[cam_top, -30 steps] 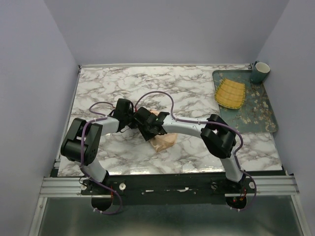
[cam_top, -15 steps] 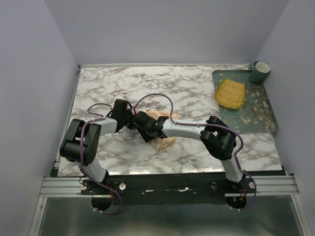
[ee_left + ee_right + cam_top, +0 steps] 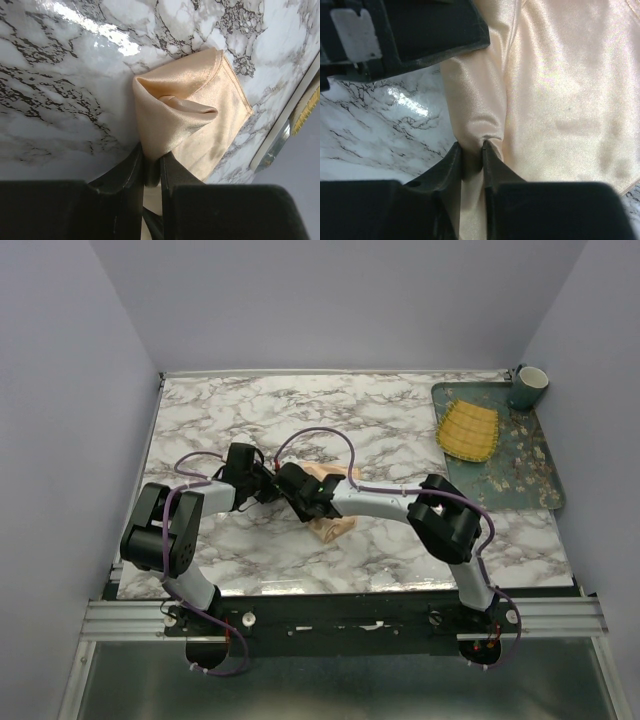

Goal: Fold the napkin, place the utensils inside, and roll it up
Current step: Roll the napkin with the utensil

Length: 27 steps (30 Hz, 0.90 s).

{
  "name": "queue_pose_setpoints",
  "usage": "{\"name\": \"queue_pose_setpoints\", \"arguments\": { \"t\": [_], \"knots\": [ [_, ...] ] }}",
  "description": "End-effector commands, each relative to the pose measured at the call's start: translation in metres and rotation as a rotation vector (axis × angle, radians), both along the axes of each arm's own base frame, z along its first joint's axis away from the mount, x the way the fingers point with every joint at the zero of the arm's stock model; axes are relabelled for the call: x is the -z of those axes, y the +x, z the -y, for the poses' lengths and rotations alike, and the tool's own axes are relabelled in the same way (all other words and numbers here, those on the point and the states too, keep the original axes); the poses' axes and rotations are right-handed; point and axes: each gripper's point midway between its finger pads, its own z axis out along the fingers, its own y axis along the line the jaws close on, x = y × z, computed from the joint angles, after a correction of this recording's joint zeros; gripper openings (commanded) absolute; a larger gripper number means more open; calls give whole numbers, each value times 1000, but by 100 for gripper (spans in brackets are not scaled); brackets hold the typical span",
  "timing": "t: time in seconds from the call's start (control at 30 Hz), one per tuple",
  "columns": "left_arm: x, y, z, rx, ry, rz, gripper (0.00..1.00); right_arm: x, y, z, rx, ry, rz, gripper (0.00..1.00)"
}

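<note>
Thin peach-orange cloth napkin (image 3: 333,529) pinched at two spots, centre of the overhead frame.
The black two-finger left gripper (image 3: 151,159) is clamped on a raised fold at the napkin's left edge. Just right of it, the black two-finger right gripper (image 3: 470,150) is closed on another pleat. The cloth lies bunched on the white grey-veined marble tabletop (image 3: 400,425).

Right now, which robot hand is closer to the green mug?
Right. The right gripper pinches the napkin at mid-table, far to the left of the green mug; the left gripper pinches the same napkin from even farther left.
</note>
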Motion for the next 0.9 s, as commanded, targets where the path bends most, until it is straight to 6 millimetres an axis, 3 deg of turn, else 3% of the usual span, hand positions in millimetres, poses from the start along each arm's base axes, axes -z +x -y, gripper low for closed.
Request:
{"name": "queue_pose_setpoints", "arguments": {
  "t": [0.0,0.07,0.1,0.17,0.2,0.3,0.37,0.4,0.47,0.5,0.6,0.87],
  "knots": [
    [43,-48,-18,46,103,-183,0,72,-20,41,-13,-159,-165,15],
    [41,-45,-18,74,111,-158,0,64,-29,30,-54,-65,-255,8],
    [37,-43,-18,85,112,-136,7,61,-31,27,-66,-30,-285,5],
    [28,-34,-21,124,155,-70,26,50,-40,17,-108,86,-400,0],
    [14,-29,-22,134,171,-16,44,46,-41,15,-113,125,-441,0],
    [-11,-18,-34,157,263,81,65,30,-45,7,-145,294,-608,0],
    [-19,-18,-40,161,297,97,70,17,-42,2,-164,425,-724,0],
    [-26,-18,-41,173,305,119,74,19,-41,4,-155,451,-767,0],
    [-24,-27,-42,187,310,97,78,9,-34,4,-170,562,-851,0],
    [-25,-30,-41,193,299,99,85,7,-33,4,-173,589,-877,0],
    [-20,-39,-28,197,214,85,87,8,-29,10,-175,666,-964,0],
    [-22,-25,10,231,105,108,84,16,-24,22,-176,748,-1037,2]
  ]
}}
